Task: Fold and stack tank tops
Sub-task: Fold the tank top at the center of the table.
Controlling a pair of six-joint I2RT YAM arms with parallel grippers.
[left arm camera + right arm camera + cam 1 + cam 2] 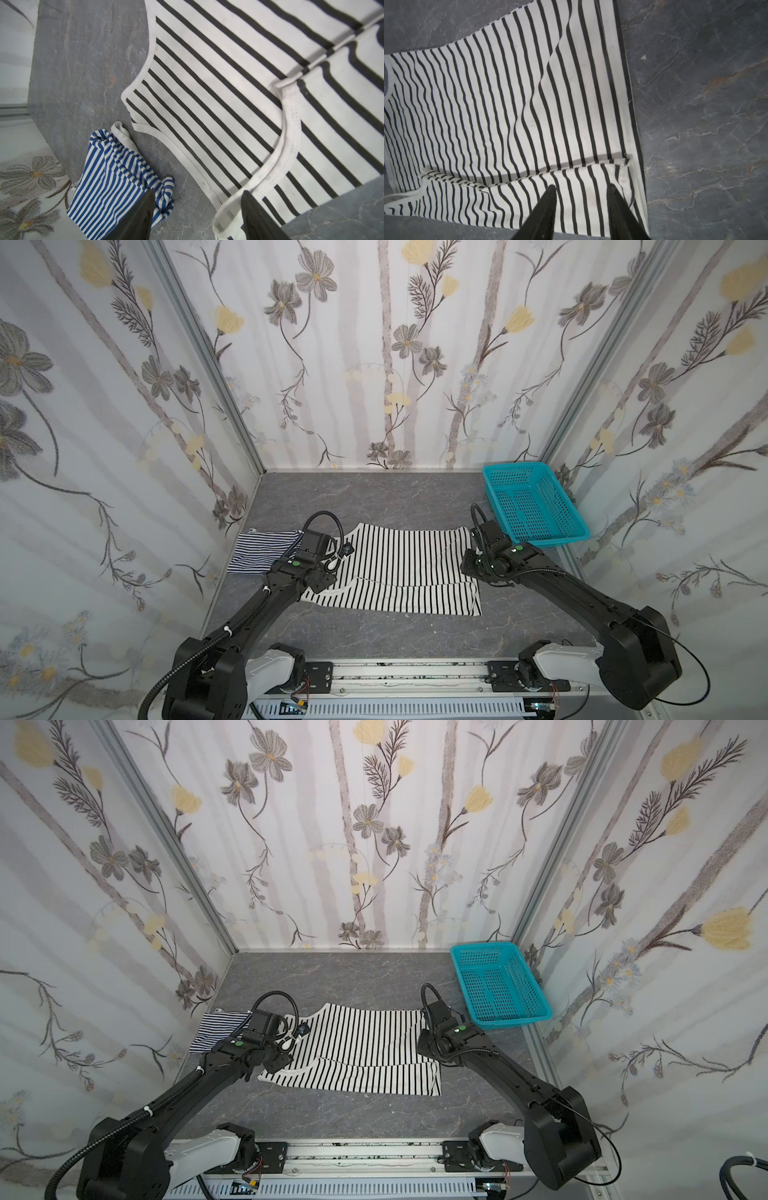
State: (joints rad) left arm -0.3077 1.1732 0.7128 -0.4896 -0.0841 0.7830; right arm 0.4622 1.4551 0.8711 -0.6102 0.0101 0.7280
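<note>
Left gripper [198,192] and right gripper [581,185] gape empty; from above I can't fully see either end of the black-striped top [407,568].

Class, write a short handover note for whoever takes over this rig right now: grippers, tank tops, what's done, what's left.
Left gripper: open, over the black-striped top's strap end, gripping nothing.
Right gripper: open, over its hem end, gripping nothing.
Black-striped top: flat on the table, near edge folded in.
Navy-striped top: small bundle on the left arm's side, apart.
Left to do: finish folding, stack both.
</note>
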